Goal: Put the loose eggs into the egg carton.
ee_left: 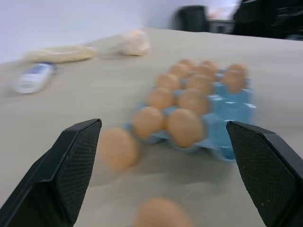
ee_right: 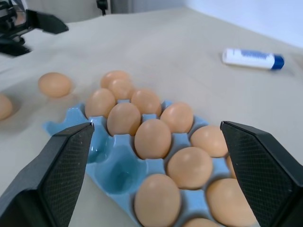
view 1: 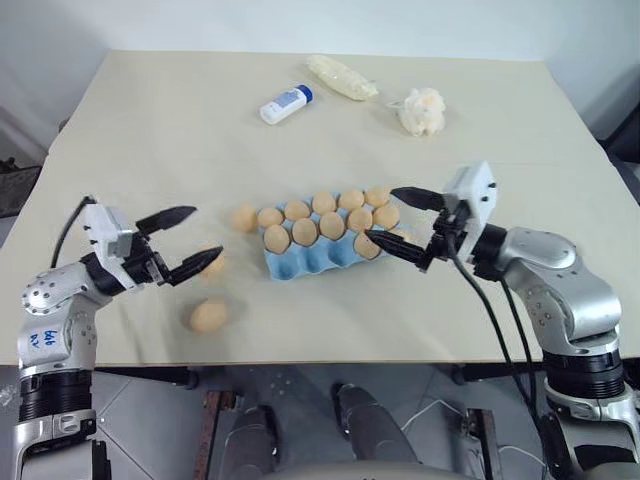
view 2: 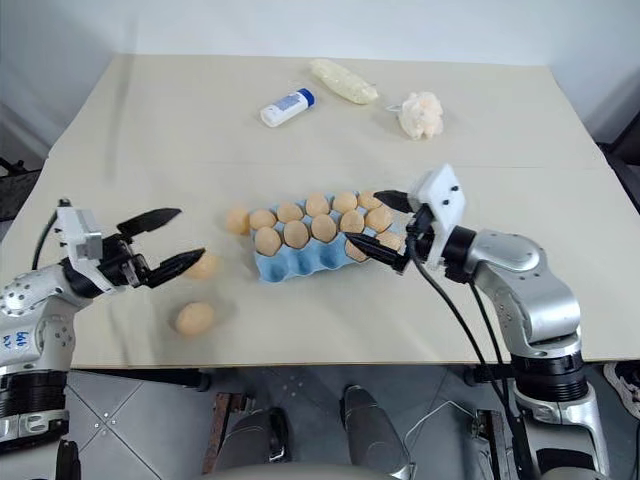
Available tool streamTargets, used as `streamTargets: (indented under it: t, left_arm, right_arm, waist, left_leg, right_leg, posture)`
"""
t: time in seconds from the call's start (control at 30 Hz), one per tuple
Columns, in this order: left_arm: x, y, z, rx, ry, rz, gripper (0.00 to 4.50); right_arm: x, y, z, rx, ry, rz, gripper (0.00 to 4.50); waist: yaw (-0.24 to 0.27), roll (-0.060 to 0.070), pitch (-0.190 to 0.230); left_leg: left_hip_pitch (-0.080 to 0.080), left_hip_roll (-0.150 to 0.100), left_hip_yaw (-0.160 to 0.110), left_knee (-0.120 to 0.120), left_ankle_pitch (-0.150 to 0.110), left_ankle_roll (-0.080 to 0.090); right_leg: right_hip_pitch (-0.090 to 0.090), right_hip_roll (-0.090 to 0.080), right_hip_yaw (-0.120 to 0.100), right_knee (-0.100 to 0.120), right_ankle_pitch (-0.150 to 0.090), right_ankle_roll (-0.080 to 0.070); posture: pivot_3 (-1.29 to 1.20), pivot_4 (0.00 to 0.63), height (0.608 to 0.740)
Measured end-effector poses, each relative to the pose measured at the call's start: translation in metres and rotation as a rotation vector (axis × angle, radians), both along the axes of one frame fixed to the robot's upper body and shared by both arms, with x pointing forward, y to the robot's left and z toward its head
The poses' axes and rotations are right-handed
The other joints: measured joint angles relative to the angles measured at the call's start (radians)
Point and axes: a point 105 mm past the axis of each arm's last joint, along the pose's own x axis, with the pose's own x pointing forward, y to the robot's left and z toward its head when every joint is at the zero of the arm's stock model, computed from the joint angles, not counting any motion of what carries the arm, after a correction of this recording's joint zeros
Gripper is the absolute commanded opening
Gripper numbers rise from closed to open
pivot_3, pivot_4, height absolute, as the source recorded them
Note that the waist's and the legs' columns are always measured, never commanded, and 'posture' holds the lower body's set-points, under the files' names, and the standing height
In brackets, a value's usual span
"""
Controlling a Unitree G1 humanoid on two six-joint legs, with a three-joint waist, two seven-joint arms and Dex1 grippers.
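Egg carton [view 1: 325, 250] sits mid-surface [view 1: 150, 130], light blue, back two rows filled with tan eggs, near row mostly bare cups except two eggs at its right end. Three loose eggs remain outside: one touching or just beside the carton's left end [view 1: 244, 217], one just beyond the left end effector's fingertips [view 1: 212, 266], one nearer the front edge of the surface [view 1: 208, 316]. Left end effector [view 1: 190, 240] spread wide, holding nothing, pointing level toward the carton; the egg at its tips lies slightly ahead and on the lower-finger side, the front-edge egg below and just right of it. Right end effector [view 1: 392, 215] also wide and empty, hovering over the carton's right end, well apart from every loose egg. Judgement: left arm is plainly the nearer one for all three strays (the right would have to cross the carton). Long axis of the nearest egg cannot be told, partly hidden by a finger; the front egg looks to lie roughly crosswise. Bottle [view 1: 286, 104], pale wrapped bundle [view 1: 342, 76] and puff [view 1: 421, 109] at far side, out of play.
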Motion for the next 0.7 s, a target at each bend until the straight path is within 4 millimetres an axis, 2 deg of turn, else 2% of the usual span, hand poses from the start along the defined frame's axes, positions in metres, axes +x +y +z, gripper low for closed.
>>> streamTargets:
  t: [0.1, 0.2, 0.27, 0.43, 0.5, 0.6, 0.7]
  left_arm:
    - [-0.003, 0.018, -0.007, -0.032, 0.057, 0.152, 4.5]
    - [-0.014, 0.04, -0.025, -0.06, 0.165, 0.333, 4.5]
    - [-0.022, 0.046, -0.031, -0.064, 0.2, 0.404, 4.5]
    - [-0.038, 0.042, -0.03, -0.067, 0.206, 0.51, 4.5]
    - [-0.047, 0.035, -0.03, -0.066, 0.199, 0.524, 4.5]
    - [-0.054, 0.028, -0.027, -0.053, 0.173, 0.516, 4.5]
    - [-0.069, 0.017, -0.025, -0.094, 0.117, 0.533, 4.5]
  right_arm:
    - [-0.007, -0.011, -0.008, -0.04, 0.006, 0.085, 4.48]
    - [-0.011, -0.024, -0.014, -0.089, 0.007, 0.159, 4.48]
    - [-0.013, -0.027, -0.014, -0.084, -0.003, 0.219, 4.48]
    - [-0.011, -0.029, -0.007, -0.086, -0.035, 0.31, 4.48]
    - [-0.008, -0.03, -0.004, -0.087, -0.038, 0.333, 4.48]
    - [-0.007, -0.031, -0.006, -0.089, -0.023, 0.361, 4.48]
    - [-0.005, -0.029, -0.01, -0.082, 0.008, 0.393, 4.48]
  waist:
    - [-0.001, 0.0, 0.0]
    - [-0.004, 0.0, 0.0]
    - [-0.002, 0.0, 0.0]
    - [-0.001, 0.0, 0.0]
    - [-0.003, -0.001, 0.0]
    - [-0.002, -0.001, 0.0]
    - [-0.003, -0.001, 0.0]
  left_leg:
    - [0.001, 0.0, 0.0, 0.0, 0.0, 0.0]
    - [0.001, 0.001, 0.0, 0.0, 0.0, 0.0]
    - [0.001, 0.001, -0.001, 0.001, 0.0, 0.0]
    - [0.003, 0.0, -0.001, 0.003, 0.0, 0.0]
    - [0.003, 0.0, -0.001, 0.003, 0.0, 0.0]
    - [0.003, -0.001, -0.001, 0.003, 0.0, 0.0]
    - [0.003, -0.001, 0.0, 0.002, 0.0, -0.001]
  right_leg:
    - [0.0, 0.0, 0.0, 0.0, 0.0, 0.0]
    - [0.001, 0.0, 0.0, 0.001, 0.0, 0.0]
    - [0.001, 0.0, -0.001, 0.002, 0.0, 0.0]
    - [0.003, -0.002, 0.0, 0.002, 0.0, 0.0]
    - [0.004, -0.002, 0.0, 0.0, 0.0, 0.0]
    - [0.005, -0.002, -0.001, 0.0, -0.001, -0.002]
    - [0.005, -0.003, 0.001, -0.001, -0.002, -0.003]
  posture:
    - [0.0, 0.15, 0.74]
    - [0.0, 0.15, 0.74]
    - [0.0, 0.15, 0.74]
    - [0.0, 0.15, 0.74]
    - [0.0, 0.15, 0.74]
    - [0.0, 0.15, 0.74]
    - [0.0, 0.15, 0.74]
